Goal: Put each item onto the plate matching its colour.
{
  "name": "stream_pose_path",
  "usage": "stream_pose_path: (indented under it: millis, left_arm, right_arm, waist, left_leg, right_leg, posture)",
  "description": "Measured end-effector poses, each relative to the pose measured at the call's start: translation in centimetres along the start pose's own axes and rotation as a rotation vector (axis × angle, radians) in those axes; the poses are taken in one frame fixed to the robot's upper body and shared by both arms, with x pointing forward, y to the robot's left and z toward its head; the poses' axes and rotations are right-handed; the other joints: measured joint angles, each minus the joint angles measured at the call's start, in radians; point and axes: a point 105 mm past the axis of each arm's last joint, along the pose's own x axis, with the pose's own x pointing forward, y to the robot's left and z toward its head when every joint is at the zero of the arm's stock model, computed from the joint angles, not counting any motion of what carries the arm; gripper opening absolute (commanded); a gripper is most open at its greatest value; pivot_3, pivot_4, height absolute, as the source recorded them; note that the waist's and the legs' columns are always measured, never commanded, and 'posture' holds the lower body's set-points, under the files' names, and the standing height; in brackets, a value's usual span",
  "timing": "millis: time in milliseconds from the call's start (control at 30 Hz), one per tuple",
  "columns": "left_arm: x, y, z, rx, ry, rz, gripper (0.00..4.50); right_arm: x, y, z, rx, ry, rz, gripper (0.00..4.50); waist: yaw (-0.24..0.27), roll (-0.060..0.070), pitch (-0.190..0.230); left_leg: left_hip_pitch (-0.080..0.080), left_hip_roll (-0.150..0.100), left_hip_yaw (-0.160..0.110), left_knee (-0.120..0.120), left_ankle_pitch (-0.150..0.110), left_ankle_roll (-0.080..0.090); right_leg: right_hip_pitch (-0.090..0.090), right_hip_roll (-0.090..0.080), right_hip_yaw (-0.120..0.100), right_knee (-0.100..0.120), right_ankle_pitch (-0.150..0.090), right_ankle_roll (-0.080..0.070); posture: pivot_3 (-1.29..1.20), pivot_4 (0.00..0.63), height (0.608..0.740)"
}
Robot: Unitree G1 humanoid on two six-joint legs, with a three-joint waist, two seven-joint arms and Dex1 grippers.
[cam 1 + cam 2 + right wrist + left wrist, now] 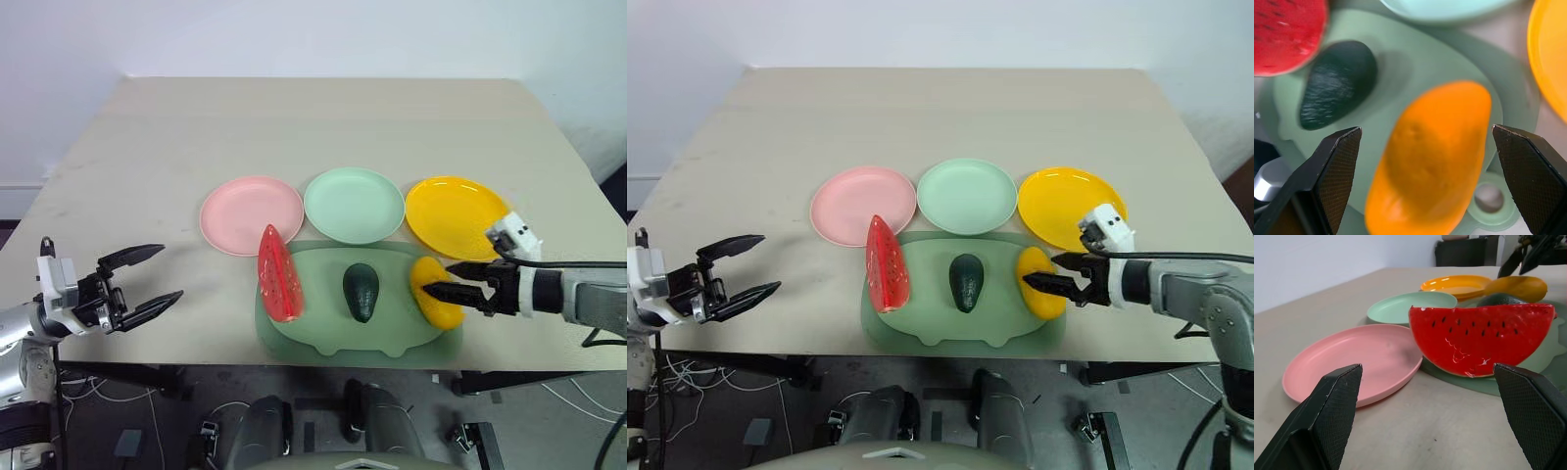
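Yellow oval fruit (436,292), smooth, lying on mat (323,328).

Wavy green mat (323,328) lies on beige table (294,127).

— Where do the three toy foods lie?
— In a near row, none on a plate: the red watermelon wedge (279,275) with black seeds stands on edge at the left, the dark green avocado (361,291) lies in the middle, the yellow oval fruit (434,292) at the right.
— And the plates?
— Just beyond, in a row, all bare: pale pink plate (252,214) left, mint green plate (354,204) centre, yellow-orange plate (457,215) right.
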Motion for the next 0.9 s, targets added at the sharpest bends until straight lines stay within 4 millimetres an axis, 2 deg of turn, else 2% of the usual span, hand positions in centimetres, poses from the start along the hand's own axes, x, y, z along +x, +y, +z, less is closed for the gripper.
stream_pose_path:
  millis: [133,300,333,367,433,600,733,767,833,900]
  left_arm:
    - [0.5,-0.1,0.0,-0.002,-0.010,0.002,4.49]
    - [0.6,-0.1,0.0,0.002,-0.011,0.006,4.49]
    - [0.7,-0.1,0.1,0.006,-0.013,0.006,4.50]
    - [0.8,-0.1,0.2,0.008,-0.015,0.007,4.50]
    - [0.9,-0.1,0.1,0.006,-0.018,0.012,4.50]
    - [0.9,-0.1,0.0,0.002,-0.017,0.015,4.50]
    - [0.8,-0.2,-0.1,-0.002,-0.016,0.016,4.50]
    - [0.8,-0.2,-0.1,-0.004,-0.015,0.017,4.50]
    - [1.0,-0.2,0.0,0.001,-0.018,0.010,4.50]
    - [1.1,-0.2,0.1,0.003,-0.021,0.009,4.50]
  right_arm:
    - [1.6,0.3,-1.2,0.015,0.038,-0.023,4.50]
    - [2.0,0.3,-1.4,-0.006,0.047,-0.060,4.50]
    - [2.1,0.2,-1.4,-0.010,0.044,-0.069,4.11]
    - [2.2,0.2,-1.4,-0.009,0.040,-0.074,3.95]
    - [2.2,0.1,-1.3,-0.011,0.036,-0.081,3.31]
    - [1.8,0.2,-0.9,-0.016,0.040,-0.048,3.28]
    - [0.3,0.6,2.2,-0.058,-0.025,0.006,3.28]
    - [0.2,0.2,3.8,-0.062,-0.072,0.002,3.28]
    - [0.0,-1.4,7.5,-0.060,-0.184,-0.060,3.28]
    - [0.2,-3.3,9.8,-0.041,-0.249,-0.138,3.28]
  waist:
    - [-0.001,0.000,0.000]
    - [-0.001,0.000,0.000]
    - [-0.001,0.000,0.000]
    - [-0.001,0.000,0.000]
    - [-0.001,0.000,0.000]
    - [-0.001,0.000,0.000]
    - [-0.002,0.000,0.000]
    - [-0.006,0.000,0.000]
    - [-0.011,0.000,0.000]
    - [-0.014,0.000,0.000]
  left_leg:
    - [0.000,0.000,0.000,0.000,0.000,0.000]
    - [0.000,0.000,0.000,0.000,0.000,0.000]
    - [0.000,0.000,0.000,0.000,0.000,0.000]
    - [0.000,0.000,0.000,0.000,0.000,0.000]
    - [0.000,0.000,0.000,0.000,0.000,0.000]
    - [0.000,0.000,0.000,0.000,0.000,0.000]
    - [0.000,0.000,0.000,0.000,0.000,0.000]
    - [0.000,0.000,0.001,0.000,0.000,0.000]
    - [0.000,-0.001,0.001,0.000,0.000,0.000]
    - [0.000,-0.001,0.001,-0.001,0.000,0.000]
  right_leg:
    - [0.000,0.000,0.000,0.000,0.001,0.001]
    - [0.000,0.000,0.000,0.000,0.001,0.001]
    - [0.000,0.000,0.000,0.000,0.001,0.001]
    - [0.000,0.000,0.000,0.000,0.001,0.001]
    - [0.000,0.000,0.000,0.000,0.001,0.001]
    - [0.000,0.000,0.000,0.000,0.001,0.001]
    - [0.000,0.001,0.000,0.000,0.000,0.001]
    - [0.000,0.001,0.000,0.000,0.001,0.001]
    - [-0.001,0.001,0.001,0.000,0.000,0.000]
    - [-0.001,0.002,0.000,0.001,0.000,0.000]
  posture:
    - [0.00,0.150,0.733]
    - [0.00,0.150,0.733]
    - [0.00,0.150,0.733]
    - [0.00,0.150,0.733]
    - [0.00,0.150,0.733]
    - [0.00,0.150,0.733]
    - [0.00,0.150,0.733]
    - [0.00,0.150,0.733]
    - [0.00,0.150,0.733]
    - [0.00,0.150,0.733]
